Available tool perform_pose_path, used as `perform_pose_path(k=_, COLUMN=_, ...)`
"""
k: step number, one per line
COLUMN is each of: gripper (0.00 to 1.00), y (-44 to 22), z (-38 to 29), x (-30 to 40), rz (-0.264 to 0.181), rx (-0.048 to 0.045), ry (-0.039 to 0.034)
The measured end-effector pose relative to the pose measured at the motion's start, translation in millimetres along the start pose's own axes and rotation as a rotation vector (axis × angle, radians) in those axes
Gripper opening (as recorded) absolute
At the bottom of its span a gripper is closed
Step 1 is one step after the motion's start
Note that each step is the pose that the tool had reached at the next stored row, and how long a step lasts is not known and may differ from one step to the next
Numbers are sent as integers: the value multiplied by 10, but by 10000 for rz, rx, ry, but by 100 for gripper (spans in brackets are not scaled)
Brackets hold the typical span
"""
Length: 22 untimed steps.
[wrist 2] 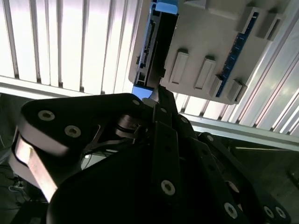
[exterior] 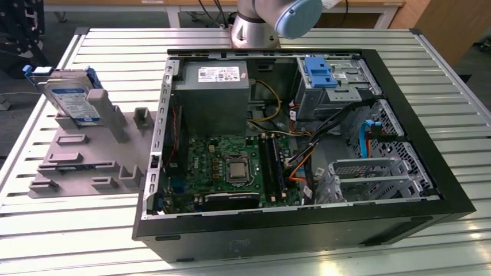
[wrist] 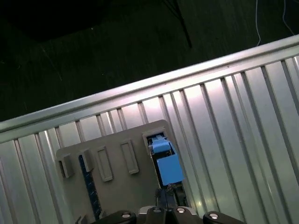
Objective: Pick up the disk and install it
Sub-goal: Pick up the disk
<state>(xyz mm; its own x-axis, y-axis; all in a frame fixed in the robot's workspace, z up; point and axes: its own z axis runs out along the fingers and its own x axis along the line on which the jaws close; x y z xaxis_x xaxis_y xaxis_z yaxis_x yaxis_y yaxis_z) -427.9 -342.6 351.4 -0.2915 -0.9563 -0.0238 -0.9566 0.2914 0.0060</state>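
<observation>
Silver disk in blue plastic carrier stands on edge in grey slotted holder, ten o'clock of black case. My fingers look closed, empty, above its thin edge.

The arm runs off the top edge of the exterior view, so just its base, one blue-capped joint and, at the upper left edge, the black claw show. The disk leans in the grey holder, its lower end hidden behind a grey post. In the second wrist view the dark body of the claw blocks the disk's near end, and the picture's edge cuts off its far end. The print on the label is too small to tell.
</observation>
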Motion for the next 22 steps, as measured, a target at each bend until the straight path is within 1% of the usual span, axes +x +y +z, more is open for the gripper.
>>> perform_pose_path(k=3, gripper=11, y=4, z=1, x=2, rz=-477, rx=-12, ry=4)
perform_pose_path(k=18, gripper=11, y=5, z=1, x=2, rz=-504, rx=-12, ry=4)
perform_pose_path(k=19, gripper=11, y=5, z=1, x=2, rz=-717, rx=-17, ry=6)
perform_pose_path(k=20, gripper=11, y=5, z=1, x=2, rz=-825, rx=-19, ry=6)
perform_pose_path(k=22, gripper=11, y=5, z=1, x=2, rz=-833, rx=-20, ry=6)
